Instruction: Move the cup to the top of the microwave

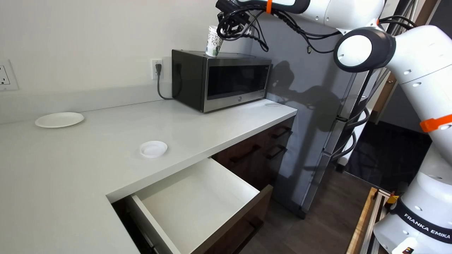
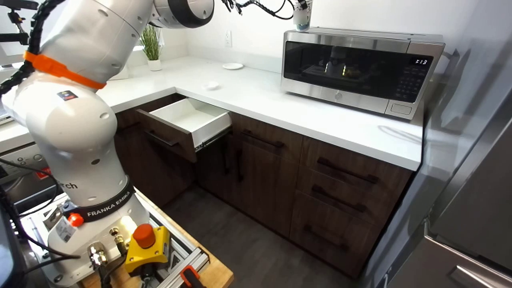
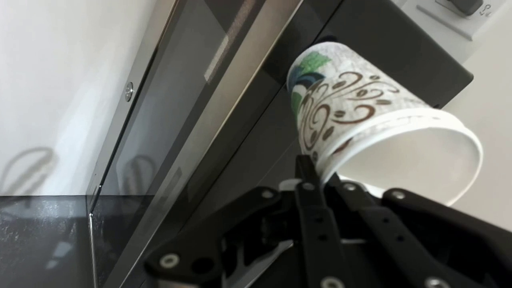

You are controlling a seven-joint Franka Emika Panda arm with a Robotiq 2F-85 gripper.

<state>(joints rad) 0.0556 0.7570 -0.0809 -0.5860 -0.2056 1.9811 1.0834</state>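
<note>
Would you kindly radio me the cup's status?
Gripper shut on the cup, pinching its rim. Cup tilted at a top front corner of the microwave; contact unclear. Nothing seen in the way.

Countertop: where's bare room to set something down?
Countertop is bare between white plate and small dish, and from that dish to the microwave. Crowded: above the microwave's dish-side front corner, where the gripper holds the cup.

Raised arm point(image 1: 367, 49), bent, fingers point(image 3: 311, 200) pinched close

Bright counter point(image 1: 88, 173), shadow-streaked fridge point(image 1: 312, 102)
</note>
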